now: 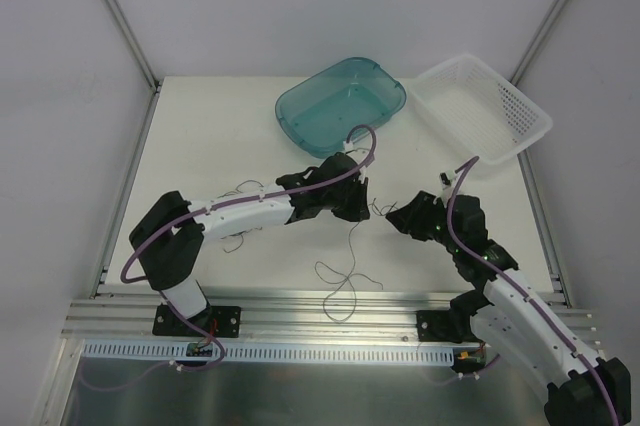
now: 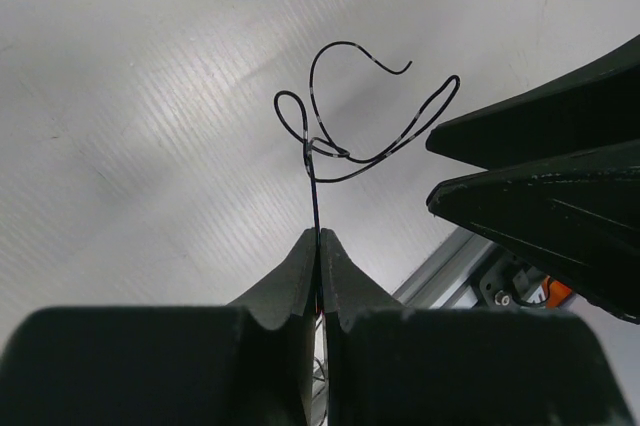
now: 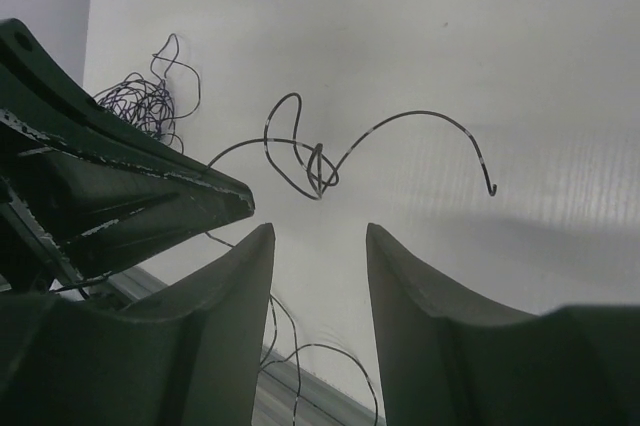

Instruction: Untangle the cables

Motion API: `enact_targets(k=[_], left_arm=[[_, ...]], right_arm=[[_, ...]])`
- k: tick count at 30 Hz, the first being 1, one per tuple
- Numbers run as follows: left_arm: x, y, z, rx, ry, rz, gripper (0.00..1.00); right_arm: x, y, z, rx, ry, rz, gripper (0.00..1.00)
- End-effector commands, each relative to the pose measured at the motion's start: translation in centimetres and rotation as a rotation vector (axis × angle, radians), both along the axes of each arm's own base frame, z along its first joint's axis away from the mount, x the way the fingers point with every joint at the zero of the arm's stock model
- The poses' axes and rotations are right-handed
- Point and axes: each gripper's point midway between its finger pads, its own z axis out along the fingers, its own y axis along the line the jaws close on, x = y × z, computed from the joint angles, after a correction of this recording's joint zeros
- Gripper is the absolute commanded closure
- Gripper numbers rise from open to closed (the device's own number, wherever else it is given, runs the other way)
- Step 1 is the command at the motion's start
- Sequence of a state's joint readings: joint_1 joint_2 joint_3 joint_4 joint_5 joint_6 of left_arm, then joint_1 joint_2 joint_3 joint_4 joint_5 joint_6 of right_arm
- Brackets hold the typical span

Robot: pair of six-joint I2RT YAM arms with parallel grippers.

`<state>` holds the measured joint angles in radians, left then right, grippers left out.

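The cables are thin dark wiry strands. My left gripper [image 2: 318, 236] is shut on one strand, which rises from the fingertips to a small looped knot [image 2: 315, 149]. In the right wrist view that knot [image 3: 318, 171] hangs just beyond my right gripper [image 3: 318, 234], which stands open with nothing between its fingers. From above, the left gripper [image 1: 367, 208] and right gripper [image 1: 393, 214] meet tip to tip over the table's middle, and a long strand [image 1: 345, 271] trails down toward the front edge. Another tangled bunch [image 3: 140, 101] lies under the left arm [image 1: 235, 239].
A teal plastic tub [image 1: 287, 118] sits at the back centre, and a white mesh basket [image 1: 530, 118] at the back right. An aluminium rail [image 1: 320, 308] runs along the table's near edge. The left gripper's fingers [image 3: 150, 196] crowd the right wrist view.
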<state>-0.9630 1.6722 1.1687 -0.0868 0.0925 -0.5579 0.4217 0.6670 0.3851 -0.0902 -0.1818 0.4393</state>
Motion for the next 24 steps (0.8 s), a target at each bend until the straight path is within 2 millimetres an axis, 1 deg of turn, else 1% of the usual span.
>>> enact_targets(k=[1, 7, 13, 16, 19, 20, 22, 23, 24], left_arm=[[-0.3, -0.8, 2.9, -0.094, 0.003, 0.035, 1.00], [-0.7, -1.1, 3.4, -0.125, 0.025, 0.034, 1.00], [-0.9, -1.2, 3.8, -0.141, 0.029, 0.032, 1.00], [-0.9, -1.3, 4.0, -0.150, 0.029, 0.026, 1.00], [-1.0, -1.3, 4.4, -0.160, 0.024, 0.023, 1.00], [-1.0, -1.3, 4.5, -0.162, 0.023, 0.023, 1.00], [-1.1, -1.2, 4.8, -0.168, 0.020, 0.021, 1.00], [-1.1, -1.1, 4.9, -0.169, 0.017, 0.021, 1.00], [-1.2, -1.0, 5.2, -0.175, 0.014, 0.022, 1.00]], right_arm=[[0.9, 1.1, 2.2, 0.091, -0.082, 0.019, 0.55], [1.3, 1.1, 1.7, 0.087, -0.078, 0.007, 0.59], [1.9, 1.4, 2.5, 0.092, -0.114, 0.015, 0.61], [2.0, 1.5, 2.3, 0.086, -0.107, 0.021, 0.62], [2.2, 1.5, 1.9, 0.079, -0.099, 0.019, 0.67], [2.3, 1.5, 1.7, 0.074, -0.097, 0.019, 0.71], [2.3, 1.4, 1.5, 0.064, -0.102, 0.018, 0.75], [2.4, 1.4, 1.4, 0.059, -0.102, 0.018, 0.81], [2.3, 1.3, 1.4, 0.051, -0.106, 0.020, 0.85]])
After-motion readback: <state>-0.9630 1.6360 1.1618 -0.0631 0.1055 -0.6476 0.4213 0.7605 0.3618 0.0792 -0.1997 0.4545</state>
